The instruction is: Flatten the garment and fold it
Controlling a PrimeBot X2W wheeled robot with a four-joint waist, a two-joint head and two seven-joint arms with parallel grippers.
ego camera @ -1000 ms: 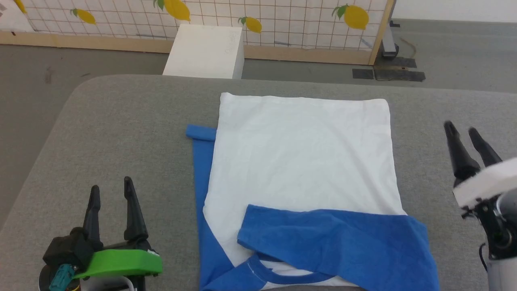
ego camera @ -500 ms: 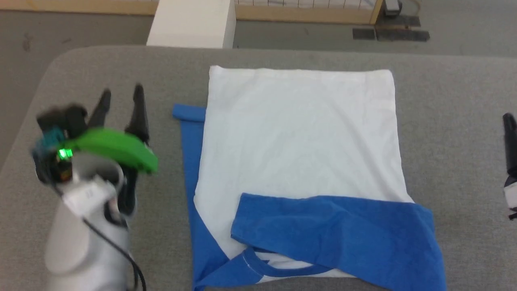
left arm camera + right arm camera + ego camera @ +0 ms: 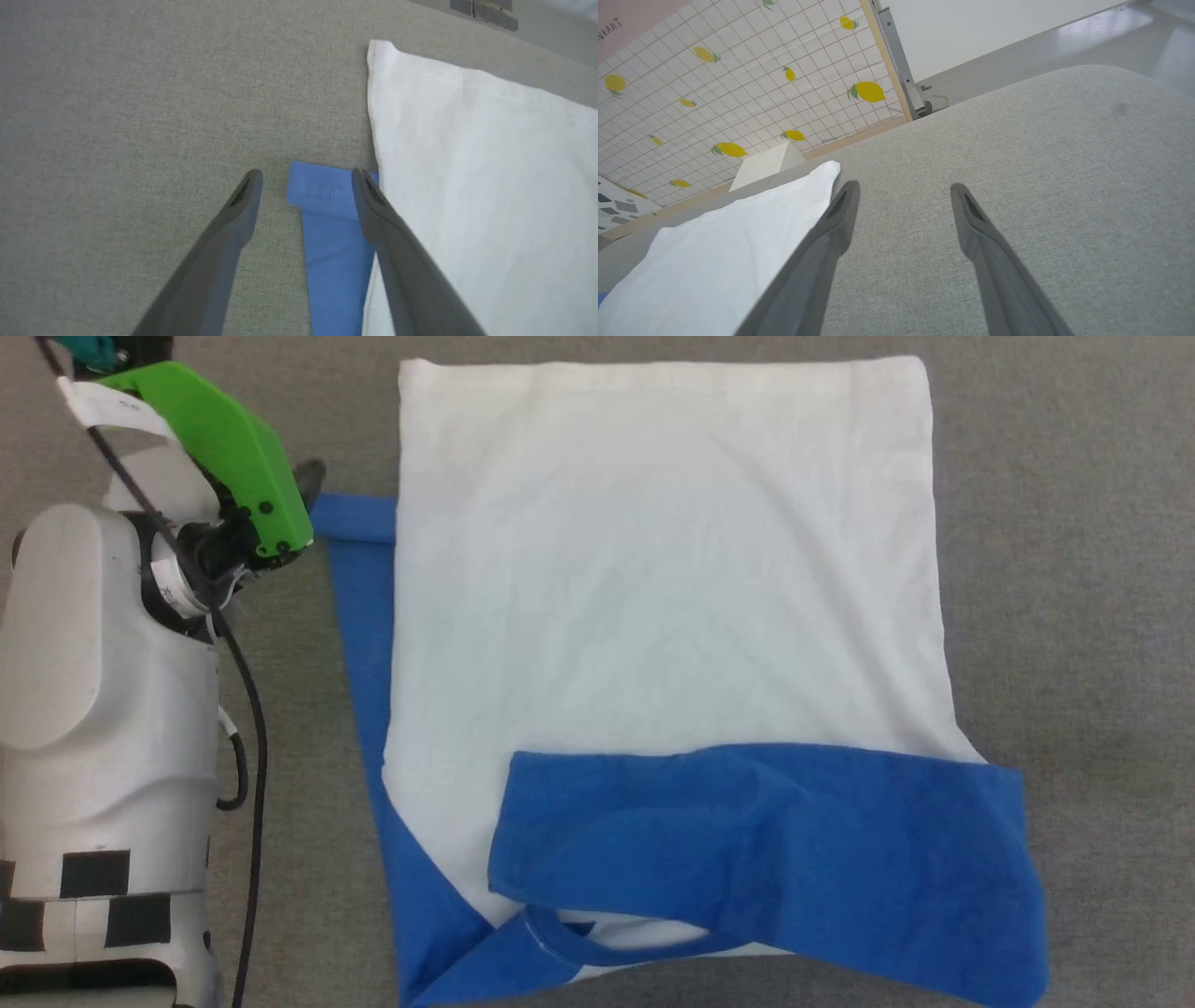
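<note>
Our left gripper (image 3: 306, 173) hangs spread wide and empty over the gray padded table (image 3: 1074, 569), its two dark fingers (image 3: 219, 252) straddling the stitched blue cuff (image 3: 317, 189) of the shirt (image 3: 653, 569). Whether the tips touch the cloth, we cannot tell. The cuff's sleeve (image 3: 334, 261) runs back between the fingers toward the wrist, and the inner finger lies right along the line where blue meets the white body. That body lies flat toward our right, with the other blue sleeve (image 3: 766, 840) folded across it near the collar (image 3: 644, 947).

Our right gripper (image 3: 903, 185) is equally open and holds nothing. It is poised above bare table, with a corner of the white hem (image 3: 826, 170) just beside its inner finger.

We judge the risk to lie in the left pinch. If the jaws close where they stand, they could catch the edge of the white body along with the cuff, and any pull would then drag and wrinkle the flattened panel. A shallow grip on soft cotton could also slip free.

We see no bin or basket. A white block (image 3: 761, 165) stands beyond the table by a lemon-print screen (image 3: 714, 93), and we cannot tell whether it holds anything.
</note>
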